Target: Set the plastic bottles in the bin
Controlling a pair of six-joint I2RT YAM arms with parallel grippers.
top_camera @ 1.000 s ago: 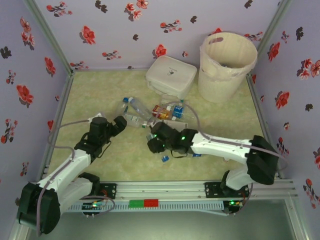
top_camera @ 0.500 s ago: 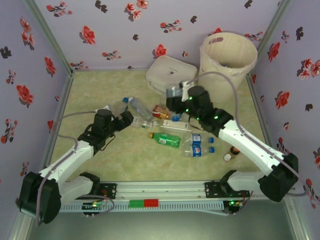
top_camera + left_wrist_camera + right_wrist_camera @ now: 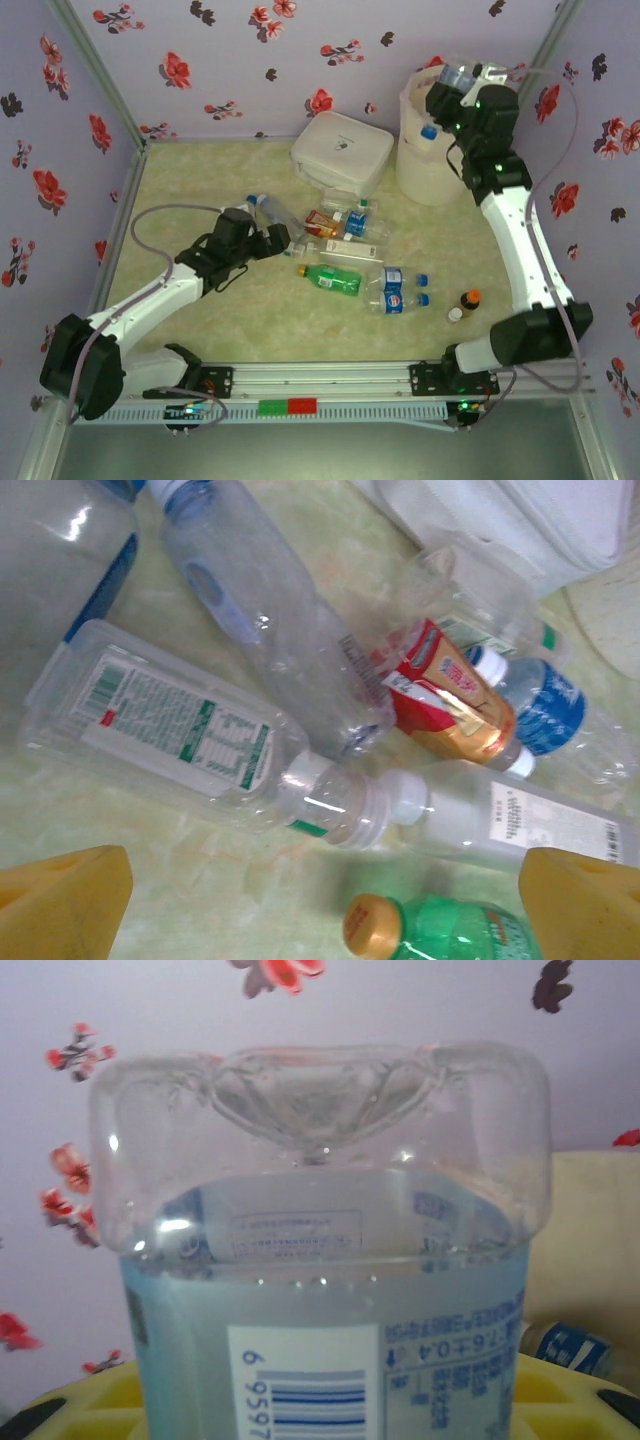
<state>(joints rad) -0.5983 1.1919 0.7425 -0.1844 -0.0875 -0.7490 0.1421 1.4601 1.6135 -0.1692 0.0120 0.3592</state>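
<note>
1. We see the right gripper (image 3: 448, 95) clamped on a clear bottle (image 3: 458, 74), up over the bin (image 3: 430, 168) at the far right corner.
2. We see the left gripper (image 3: 287, 238) spread wide, low by the bottle pile (image 3: 335, 222) mid-table.
3. A green bottle (image 3: 333, 280) and a blue-label bottle (image 3: 395, 290) lie side by side, nearer the arms.
4. The bin stands just beside a white case (image 3: 342, 150).
</note>
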